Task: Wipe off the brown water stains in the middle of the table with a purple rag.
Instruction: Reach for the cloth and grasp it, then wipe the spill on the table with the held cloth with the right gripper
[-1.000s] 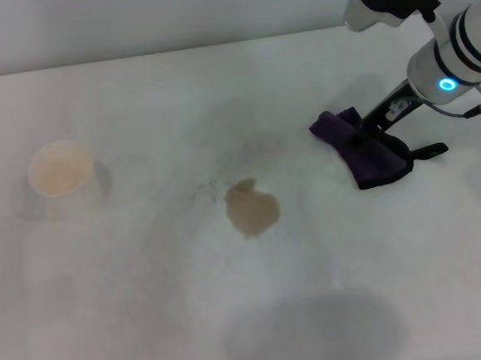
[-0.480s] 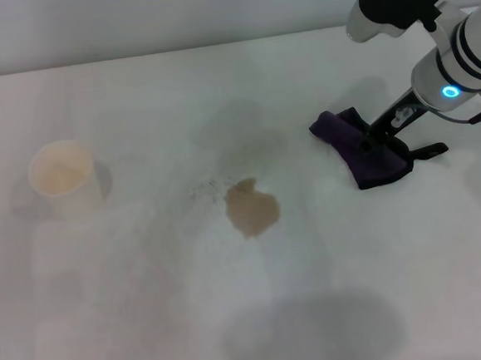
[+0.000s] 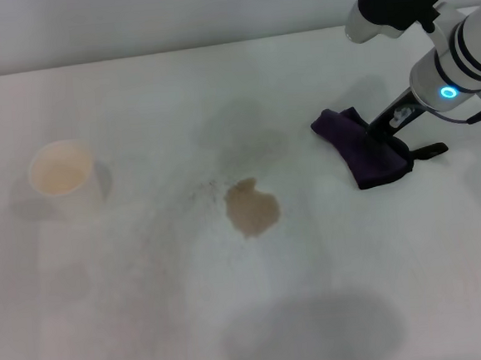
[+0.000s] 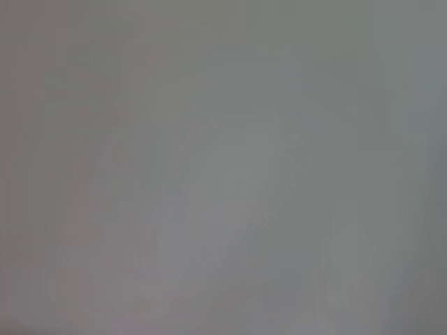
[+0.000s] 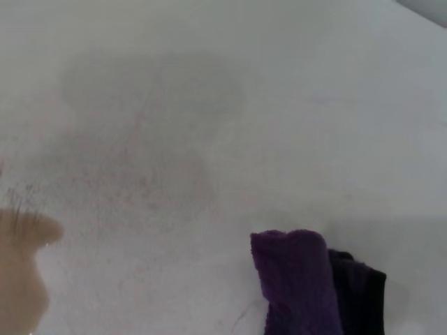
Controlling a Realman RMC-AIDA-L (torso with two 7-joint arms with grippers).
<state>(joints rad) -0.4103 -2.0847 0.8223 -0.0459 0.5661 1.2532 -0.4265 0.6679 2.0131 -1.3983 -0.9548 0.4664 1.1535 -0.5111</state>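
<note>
With the right gripper down on the purple rag, its grip unclear, it should pinch firmly before dragging to the brown water stains.

head: high, looking down | right wrist: low, close; shared: purple rag

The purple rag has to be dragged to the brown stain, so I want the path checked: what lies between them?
Nothing: the head view shows only bare white table between the purple rag and the brown stain.
</note>
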